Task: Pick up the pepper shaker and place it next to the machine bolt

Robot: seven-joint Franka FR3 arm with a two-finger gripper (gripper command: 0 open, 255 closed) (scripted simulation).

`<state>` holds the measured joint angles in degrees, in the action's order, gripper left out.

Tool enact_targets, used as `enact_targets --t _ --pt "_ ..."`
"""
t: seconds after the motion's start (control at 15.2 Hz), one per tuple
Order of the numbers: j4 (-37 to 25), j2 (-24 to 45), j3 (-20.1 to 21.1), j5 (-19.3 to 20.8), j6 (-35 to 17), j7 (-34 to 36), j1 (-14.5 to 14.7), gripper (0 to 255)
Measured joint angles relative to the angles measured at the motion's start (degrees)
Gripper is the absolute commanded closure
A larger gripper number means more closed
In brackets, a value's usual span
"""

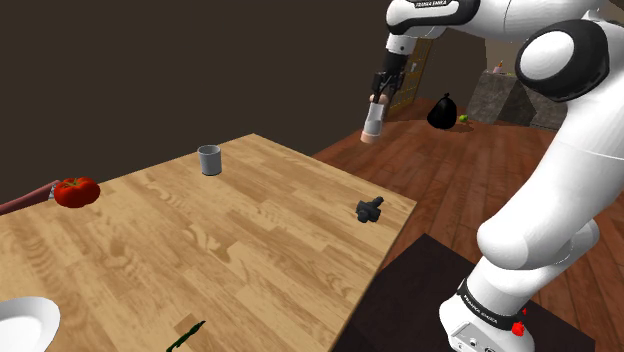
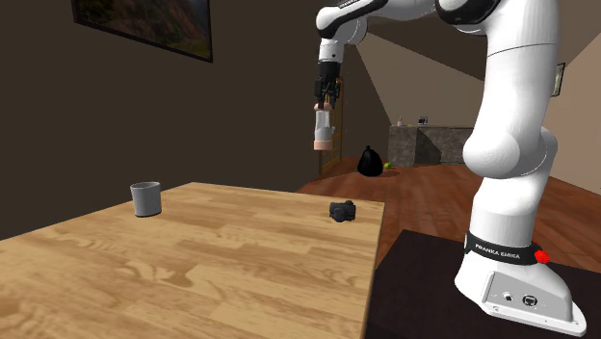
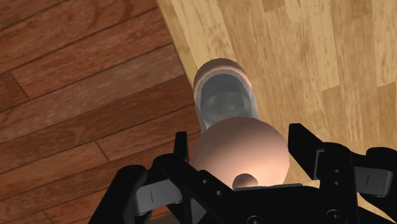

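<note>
1. Nearest in the shoulder view is the dark box stand (image 1: 400,300), with the white arm rising from it.
2. The light wooden table (image 1: 200,250) starts just beside the stand. Its plank grain runs across the whole top.
3. At the table's near edge lie a white plate (image 1: 25,325) and a dark green stalk (image 1: 185,335), well apart from each other.
4. The machine bolt (image 1: 369,210), dark and lying on its side, rests on the tabletop near the edge that faces the stand.
5. Farther along, a red tomato (image 1: 76,191) sits at the shoulder view's left, and a small grey cup (image 1: 209,159) stands upright near the far edge.
6. The gripper (image 1: 383,95) hangs high in the air above the table's edge. Its black fingers are clamped on the peach cap of the pepper shaker (image 1: 373,122).
7. The shaker has a clear body and a peach base, and it hangs below the fingers, touching nothing else. It is well apart from the bolt. In the wrist view the table's edge passes beneath it, with tabletop on one side and floor on the other.
8. Beyond the table lies a reddish-brown plank floor (image 1: 440,170).
9. A black bag (image 1: 443,112) sits on that floor with a small green thing (image 1: 462,117) just beside it. A stone-faced counter (image 1: 500,95) stands behind them.
10. The walls are dark brown, and a framed picture (image 2: 144,24) hangs high on one of them.
</note>
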<state>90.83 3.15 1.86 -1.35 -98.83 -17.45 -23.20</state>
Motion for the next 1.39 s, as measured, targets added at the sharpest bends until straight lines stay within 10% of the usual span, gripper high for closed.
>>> enact_targets --t 1.39 --pt "16.32 -0.11 0.03 -0.12 -16.21 -0.34 0.04 255"
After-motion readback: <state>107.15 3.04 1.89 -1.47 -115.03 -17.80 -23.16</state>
